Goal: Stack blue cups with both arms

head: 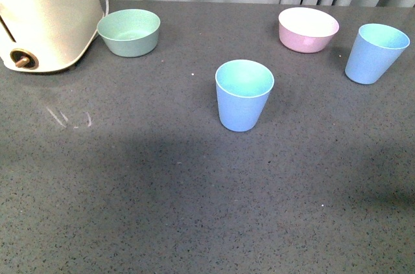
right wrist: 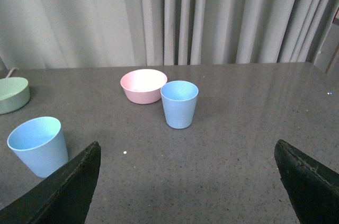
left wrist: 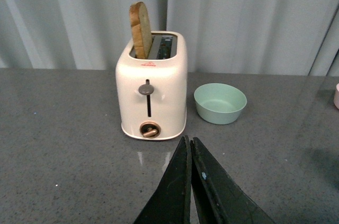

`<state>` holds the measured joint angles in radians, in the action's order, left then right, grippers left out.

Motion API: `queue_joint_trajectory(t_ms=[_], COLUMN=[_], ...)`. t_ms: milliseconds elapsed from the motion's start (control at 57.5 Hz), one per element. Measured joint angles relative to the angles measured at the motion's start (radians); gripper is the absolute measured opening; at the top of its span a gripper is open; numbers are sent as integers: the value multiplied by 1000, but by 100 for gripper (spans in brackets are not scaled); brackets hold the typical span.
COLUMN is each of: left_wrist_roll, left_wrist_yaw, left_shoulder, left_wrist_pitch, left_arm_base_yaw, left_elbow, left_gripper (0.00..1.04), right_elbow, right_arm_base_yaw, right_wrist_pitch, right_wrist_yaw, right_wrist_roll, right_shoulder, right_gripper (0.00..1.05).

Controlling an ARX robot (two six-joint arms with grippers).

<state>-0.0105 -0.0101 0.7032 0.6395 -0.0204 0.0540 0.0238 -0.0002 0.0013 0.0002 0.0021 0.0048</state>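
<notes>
Two upright on grey table (head: 162, 209), well apart, unstacked: near blue cup (head: 244, 96) mid-table, alone; far blue cup (head: 375, 54) toward right edge, just beside pink bowl (head: 308, 30). Mint bowl (head: 129, 32) far left, near cream toaster (head: 45, 15); bread slice (left wrist: 140, 30) standing in slot. My left pincer (left wrist: 190, 147) pressed together, gripping nothing, pointed at toaster. My right pincer (right wrist: 186, 147) spread wide, empty, both cups ahead of it.

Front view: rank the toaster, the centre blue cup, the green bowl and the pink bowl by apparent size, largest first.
1. The toaster, largest even though the frame crops it.
2. The centre blue cup, though being nearer the camera inflates it.
3. The mint-green bowl and the pink bowl look about alike, so they are not ranked.
</notes>
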Motion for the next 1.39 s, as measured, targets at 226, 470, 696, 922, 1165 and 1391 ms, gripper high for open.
queue_joint_trajectory(t_ms=[226,470,696,922,1165,1391], left_wrist_roll=[0,0,0,0,0,0], left_wrist_yaw=[10,10,10,10,10,10], left_shoulder=[-95,-242,-349,-426,-508,-689], left_wrist_pitch=[-49,-184,-285,-361,-443,-634], left_arm_base_yaw=[16,17,17,17,17,17], left_elbow=[-39,-39,-39,-39,-39,-39], left_gripper=[2,2,2,2,2,2], right_elbow=[0,0,0,0,0,0], right_arm_base_yaw=[0,0,0,0,0,0], right_wrist_pitch=[0,0,0,0,0,0], right_wrist_yaw=[0,0,0,0,0,0], right_wrist_roll=[0,0,0,0,0,0], right_shoulder=[0,0,0,0,0,0], right_gripper=[96,96,96,96,96,96])
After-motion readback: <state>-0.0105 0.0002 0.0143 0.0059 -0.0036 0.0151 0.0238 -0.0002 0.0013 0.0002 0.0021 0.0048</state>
